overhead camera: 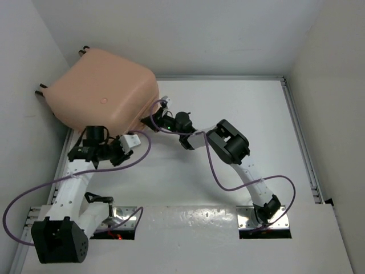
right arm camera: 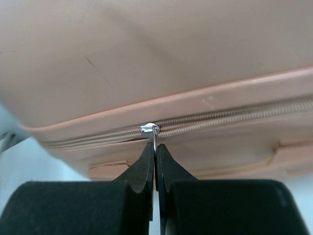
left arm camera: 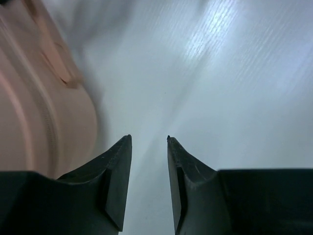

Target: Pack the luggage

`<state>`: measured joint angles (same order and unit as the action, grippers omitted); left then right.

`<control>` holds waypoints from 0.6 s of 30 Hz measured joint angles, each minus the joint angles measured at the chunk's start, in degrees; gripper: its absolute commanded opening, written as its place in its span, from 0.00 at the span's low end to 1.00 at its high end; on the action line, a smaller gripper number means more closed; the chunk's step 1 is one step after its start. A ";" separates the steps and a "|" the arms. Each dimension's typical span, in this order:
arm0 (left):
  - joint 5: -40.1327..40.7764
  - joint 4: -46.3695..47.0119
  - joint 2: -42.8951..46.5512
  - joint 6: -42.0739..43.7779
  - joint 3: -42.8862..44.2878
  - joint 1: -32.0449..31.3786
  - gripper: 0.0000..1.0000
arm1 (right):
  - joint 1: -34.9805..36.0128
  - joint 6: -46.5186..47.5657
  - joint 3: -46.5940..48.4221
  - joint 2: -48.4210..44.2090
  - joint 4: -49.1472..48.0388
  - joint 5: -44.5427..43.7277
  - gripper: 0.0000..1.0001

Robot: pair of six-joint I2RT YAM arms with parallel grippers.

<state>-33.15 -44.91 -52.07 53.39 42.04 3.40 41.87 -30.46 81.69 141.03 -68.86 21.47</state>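
The peach-pink luggage (overhead camera: 105, 88) lies closed at the far left of the table, wheels toward the back wall. My right gripper (overhead camera: 149, 121) is at its near right side, shut on the silver zipper pull (right arm camera: 154, 138). The slider (right arm camera: 150, 129) sits on the zipper track (right arm camera: 234, 115) that runs across the right wrist view. My left gripper (overhead camera: 126, 149) is open and empty, just below the suitcase's near edge. In the left wrist view the open gripper (left arm camera: 149, 142) points over bare table, with the suitcase side (left arm camera: 39, 107) on the left.
White walls enclose the table on the left, back and right. A metal rail (overhead camera: 302, 148) runs along the right side. Purple cables (overhead camera: 142, 154) loop off both arms over the table in front of the suitcase.
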 measured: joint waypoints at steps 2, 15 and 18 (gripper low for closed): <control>4.17 6.05 -2.27 -3.96 -3.28 -3.54 0.36 | -1.14 0.37 -0.44 -0.09 -0.52 -1.38 0.00; 16.28 34.16 -14.32 -23.56 -2.89 -11.80 0.40 | -2.19 0.66 0.09 -0.09 -0.09 -4.74 0.00; 19.28 37.42 -14.58 -25.33 -2.29 -15.06 0.53 | -2.01 0.66 0.28 -0.07 -0.04 -5.05 0.00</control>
<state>-13.87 -7.49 -66.65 28.05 39.75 -11.66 39.86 -29.80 81.97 140.97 -68.90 16.43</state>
